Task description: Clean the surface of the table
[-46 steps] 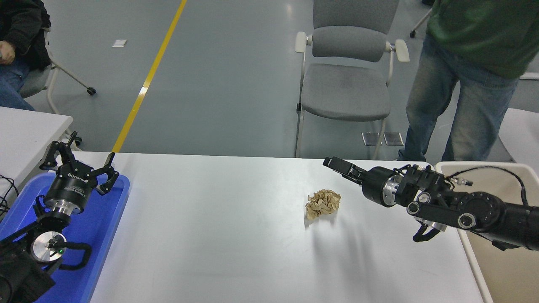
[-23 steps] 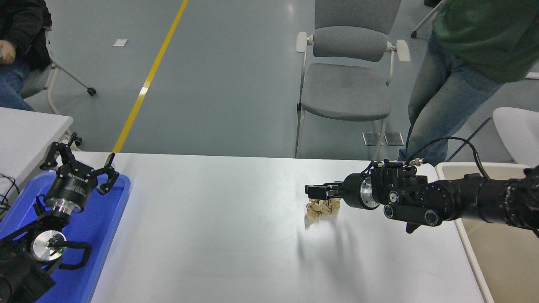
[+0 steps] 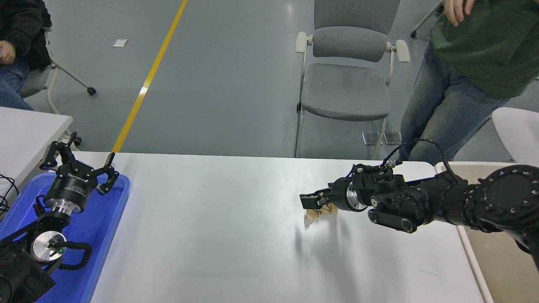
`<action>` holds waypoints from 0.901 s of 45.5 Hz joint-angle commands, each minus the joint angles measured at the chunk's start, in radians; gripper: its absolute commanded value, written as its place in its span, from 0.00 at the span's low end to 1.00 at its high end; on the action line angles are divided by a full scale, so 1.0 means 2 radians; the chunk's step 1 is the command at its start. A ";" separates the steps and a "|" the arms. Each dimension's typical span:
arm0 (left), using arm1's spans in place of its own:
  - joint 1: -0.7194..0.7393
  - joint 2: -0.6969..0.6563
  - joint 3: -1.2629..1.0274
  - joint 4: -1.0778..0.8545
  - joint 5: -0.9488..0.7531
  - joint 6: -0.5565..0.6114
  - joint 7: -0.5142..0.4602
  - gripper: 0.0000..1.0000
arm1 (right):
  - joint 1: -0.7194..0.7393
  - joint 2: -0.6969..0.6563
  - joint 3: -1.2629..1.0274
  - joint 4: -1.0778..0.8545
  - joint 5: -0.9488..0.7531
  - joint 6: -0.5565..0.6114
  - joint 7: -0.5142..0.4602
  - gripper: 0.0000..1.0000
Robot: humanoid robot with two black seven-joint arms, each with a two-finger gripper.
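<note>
The white-grey table surface (image 3: 210, 235) fills the lower half of the head view. A crumpled brown paper wad (image 3: 315, 213) lies on it right of centre, mostly hidden by my right gripper (image 3: 310, 201). That gripper reaches in from the right, low over the wad, with its fingers open, still above the wad. My left gripper (image 3: 78, 162) is parked open above the blue tray at the lower left.
The blue plastic tray (image 3: 107, 227) sits at the table's left edge. A beige bin (image 3: 501, 265) stands off the right edge. Beyond the far edge are a grey chair (image 3: 345, 84) and a standing person in green (image 3: 476, 63). A separate white table (image 3: 25, 130) is at left.
My right gripper has swung left and down, from above and right of the paper wad to right over it. The wad is now mostly covered. The left arm has not moved.
</note>
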 commanded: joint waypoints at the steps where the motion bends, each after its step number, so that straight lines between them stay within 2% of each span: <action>1: 0.000 0.000 0.000 0.000 0.000 0.000 0.000 1.00 | -0.030 0.019 -0.019 -0.073 -0.052 0.004 0.002 1.00; 36: 0.000 0.000 0.000 0.000 0.000 0.000 0.000 1.00 | -0.053 0.019 -0.028 -0.080 -0.074 0.008 0.005 1.00; 41: 0.000 0.000 0.000 0.000 0.000 0.000 0.000 1.00 | -0.057 0.019 -0.028 -0.084 -0.074 0.025 0.002 0.83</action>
